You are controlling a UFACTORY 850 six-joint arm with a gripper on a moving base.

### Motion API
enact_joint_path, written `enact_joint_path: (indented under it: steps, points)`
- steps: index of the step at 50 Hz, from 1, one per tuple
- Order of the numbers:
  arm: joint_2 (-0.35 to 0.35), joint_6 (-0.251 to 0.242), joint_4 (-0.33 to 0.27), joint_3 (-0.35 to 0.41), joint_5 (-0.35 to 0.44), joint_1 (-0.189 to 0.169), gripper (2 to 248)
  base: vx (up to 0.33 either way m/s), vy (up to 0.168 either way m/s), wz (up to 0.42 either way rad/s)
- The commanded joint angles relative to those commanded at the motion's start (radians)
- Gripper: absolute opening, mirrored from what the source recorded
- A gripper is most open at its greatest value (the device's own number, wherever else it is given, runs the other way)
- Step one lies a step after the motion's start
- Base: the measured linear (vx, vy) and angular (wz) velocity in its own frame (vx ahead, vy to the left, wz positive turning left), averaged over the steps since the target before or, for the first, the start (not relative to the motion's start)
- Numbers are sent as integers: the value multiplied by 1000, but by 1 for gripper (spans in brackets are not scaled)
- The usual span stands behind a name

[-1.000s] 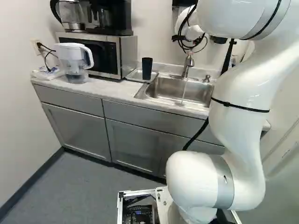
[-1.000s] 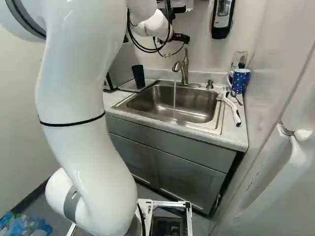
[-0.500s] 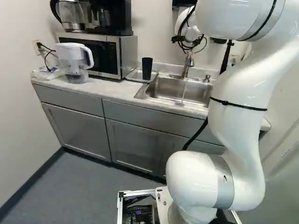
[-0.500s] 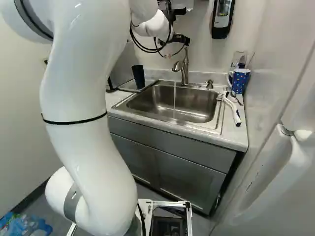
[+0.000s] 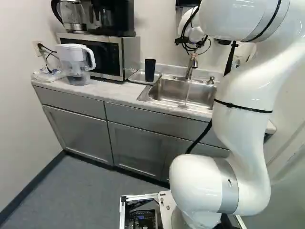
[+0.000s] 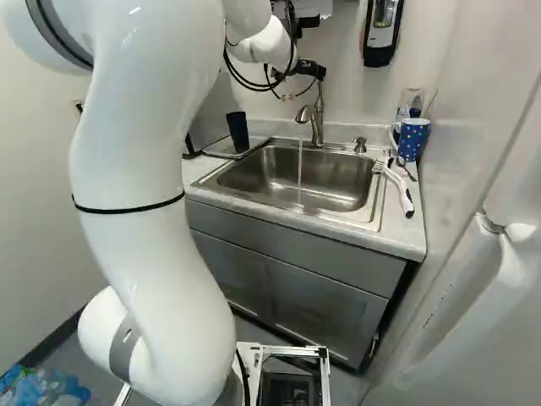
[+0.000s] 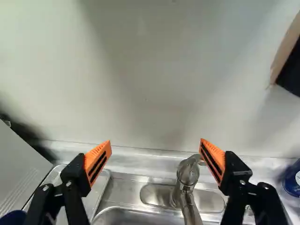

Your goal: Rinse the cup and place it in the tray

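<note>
My gripper (image 6: pixel 311 68) hangs high behind the sink, by the faucet. In the wrist view the gripper (image 7: pixel 155 142) has its two orange-padded fingers wide apart with nothing held; the faucet (image 7: pixel 187 176) shows below and beyond the gap. The dark cup (image 5: pixel 150 70) stands with its wider end up on the metal tray (image 5: pixel 137 77), left of the sink, apart from the gripper. In the right base view the cup (image 6: pixel 237 132) is beside the sink's left rim. A thin stream of water (image 6: pixel 299 173) falls from the faucet into the sink (image 6: pixel 330 182).
A microwave (image 5: pixel 102 57) with a coffee maker on top and a water pitcher (image 5: pixel 76 62) stand left of the tray. Right of the sink are a blue dotted mug (image 6: pixel 412 138), a white-handled brush (image 6: pixel 399 188) and a soap pump. A dispenser (image 6: pixel 382 32) hangs on the wall.
The large links of my arm have shifted slightly, toward the right in the right base view, then stand still. Cup and tray stay in place, and the water keeps running.
</note>
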Motion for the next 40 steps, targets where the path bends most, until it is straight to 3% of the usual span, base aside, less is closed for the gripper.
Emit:
enact_joint_path:
  steps: [40]
  points:
    - [53, 0, 0, 60, -54, 16, 247, 0, 0, 0]
